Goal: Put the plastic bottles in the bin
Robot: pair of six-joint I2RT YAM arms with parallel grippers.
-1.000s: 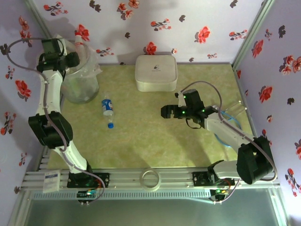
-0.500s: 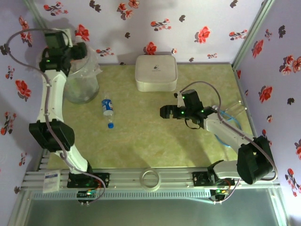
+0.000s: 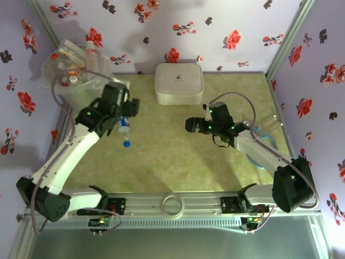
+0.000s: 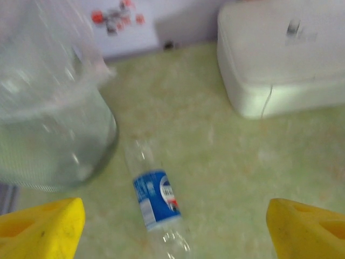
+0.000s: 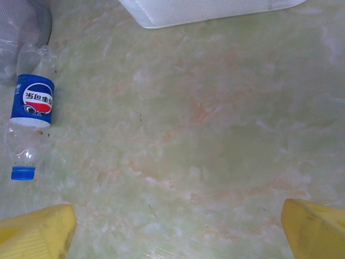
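The blue-labelled plastic bottle (image 4: 156, 201) lies on its side on the green surface (image 4: 242, 178), just beside the bin (image 4: 48, 124), which holds other bottles (image 3: 69, 80). Our left end effector (image 4: 175, 226) hovers above it, released and empty. We judge it best to descend straight, straddle the label, then clench gently. Our right end effector (image 5: 177, 229) hangs released, well apart.

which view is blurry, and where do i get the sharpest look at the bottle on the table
Left wrist: smeared throughout, the blue-labelled bottle and white box soft-edged. Right wrist: sharp, the bottle's label print crisp. Top external: clear and evenly lit, with soft shadows on the table.
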